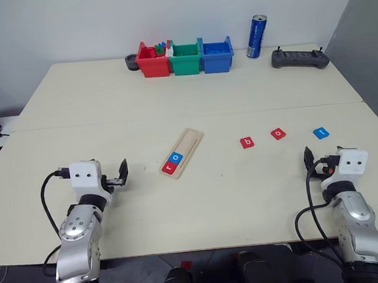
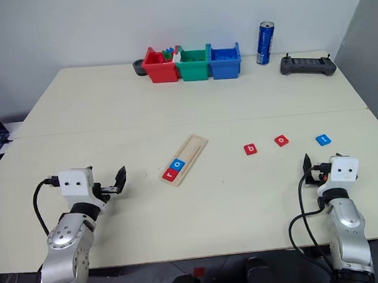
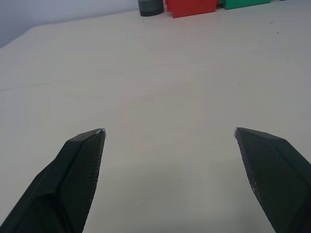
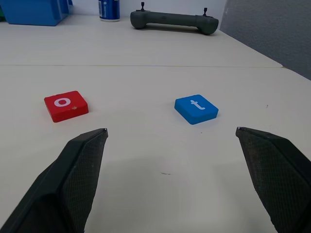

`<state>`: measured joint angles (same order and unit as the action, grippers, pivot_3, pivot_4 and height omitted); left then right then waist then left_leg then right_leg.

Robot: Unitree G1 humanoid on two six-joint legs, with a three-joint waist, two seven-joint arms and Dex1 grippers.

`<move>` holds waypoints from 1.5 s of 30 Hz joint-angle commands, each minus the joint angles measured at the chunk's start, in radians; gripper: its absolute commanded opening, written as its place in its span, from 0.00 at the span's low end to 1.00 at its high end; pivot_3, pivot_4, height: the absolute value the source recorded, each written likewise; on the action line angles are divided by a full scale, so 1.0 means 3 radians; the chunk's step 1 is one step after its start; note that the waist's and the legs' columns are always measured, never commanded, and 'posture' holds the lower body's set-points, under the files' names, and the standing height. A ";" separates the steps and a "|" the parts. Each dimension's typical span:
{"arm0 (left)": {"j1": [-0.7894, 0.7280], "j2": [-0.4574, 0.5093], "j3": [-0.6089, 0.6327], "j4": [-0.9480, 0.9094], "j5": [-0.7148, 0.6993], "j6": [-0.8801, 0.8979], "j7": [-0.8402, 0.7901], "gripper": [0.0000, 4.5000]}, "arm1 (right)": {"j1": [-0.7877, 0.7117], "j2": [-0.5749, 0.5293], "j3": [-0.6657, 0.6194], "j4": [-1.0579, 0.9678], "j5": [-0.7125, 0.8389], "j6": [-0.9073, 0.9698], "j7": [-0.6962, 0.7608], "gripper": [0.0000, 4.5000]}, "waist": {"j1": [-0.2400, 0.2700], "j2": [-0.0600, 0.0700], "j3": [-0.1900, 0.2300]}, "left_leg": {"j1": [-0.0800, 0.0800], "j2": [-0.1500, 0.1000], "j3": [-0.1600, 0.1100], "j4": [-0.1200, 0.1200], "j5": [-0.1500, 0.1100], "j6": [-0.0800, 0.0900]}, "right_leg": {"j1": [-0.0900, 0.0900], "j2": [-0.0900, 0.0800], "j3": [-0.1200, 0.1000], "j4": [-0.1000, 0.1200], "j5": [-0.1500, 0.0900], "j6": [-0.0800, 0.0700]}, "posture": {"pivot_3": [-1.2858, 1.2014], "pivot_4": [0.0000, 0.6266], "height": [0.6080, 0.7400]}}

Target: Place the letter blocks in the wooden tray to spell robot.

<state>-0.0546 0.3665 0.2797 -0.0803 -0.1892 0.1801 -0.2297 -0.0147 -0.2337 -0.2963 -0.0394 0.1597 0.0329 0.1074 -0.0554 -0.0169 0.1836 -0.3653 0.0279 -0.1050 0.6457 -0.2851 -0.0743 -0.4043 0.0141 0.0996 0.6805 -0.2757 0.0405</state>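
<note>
Head view: wooden tray [image 1: 183,152] holds red r [image 1: 169,168] and blue o [image 1: 176,158] at its near end; red b [image 1: 247,142] waits to its right, so take that next.

Right wrist: right gripper [image 4: 170,141] jaws wide, empty; red o [image 4: 65,105], blue t [image 4: 196,108] ahead, open surface [image 4: 146,155] around.

Left wrist: left gripper [image 3: 167,133] jaws wide, empty.

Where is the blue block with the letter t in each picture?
Left eye view: blue t block on the table, at the right end of the row of three loose blocks.
Right eye view: same spot, right of the red o block.
Left wrist view: not in it.
Right wrist view: ahead of the open right pincer, at.
Shared landmark: the red o block beside it.
</note>
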 commanded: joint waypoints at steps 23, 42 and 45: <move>-0.0069 0.0168 0.0075 0.0082 -0.0012 -0.0417 -0.0233 1.00 | 0.0007 -0.0022 -0.0077 -0.0015 0.0016 -0.0094 -0.0035 1.00 | 0.0000 0.0000 0.0000 | 0.0000 0.0000 0.0000 0.0000 0.0000 0.0000 | 0.0000 0.0000 0.0000 0.0000 0.0000 0.0000 | 0.52 0.24 1.00; -0.0173 0.0346 -0.0535 -0.0561 -0.0468 0.0641 -0.1026 1.00 | 0.0229 -0.0632 0.0770 -0.1138 0.0654 0.0553 0.1480 1.00 | -0.0012 0.0001 0.0001 | 0.0001 0.0002 -0.0002 0.0000 0.0000 0.0000 | 0.0000 0.0003 -0.0001 0.0000 -0.0004 0.0006 | 0.52 0.24 1.00; -0.0199 0.0327 -0.0614 -0.0650 -0.0476 0.0818 -0.1012 1.00 | 0.0219 -0.0877 0.0950 -0.1423 0.0803 0.0815 0.1778 1.00 | -0.0004 -0.0002 0.0002 | 0.0000 0.0002 -0.0002 0.0001 0.0000 0.0000 | 0.0000 0.0002 -0.0002 0.0000 -0.0005 0.0008 | 0.52 0.24 1.00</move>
<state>-0.0951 0.4598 0.1017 -0.2215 -0.3156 0.4076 -0.5344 0.0564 -0.4687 -0.0241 -0.3958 0.3604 0.2437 0.5888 -0.0567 -0.0173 0.1843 -0.3656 0.0285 -0.1060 0.6460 -0.2852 -0.0742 -0.4042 0.0148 0.0987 0.6803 -0.2773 0.0432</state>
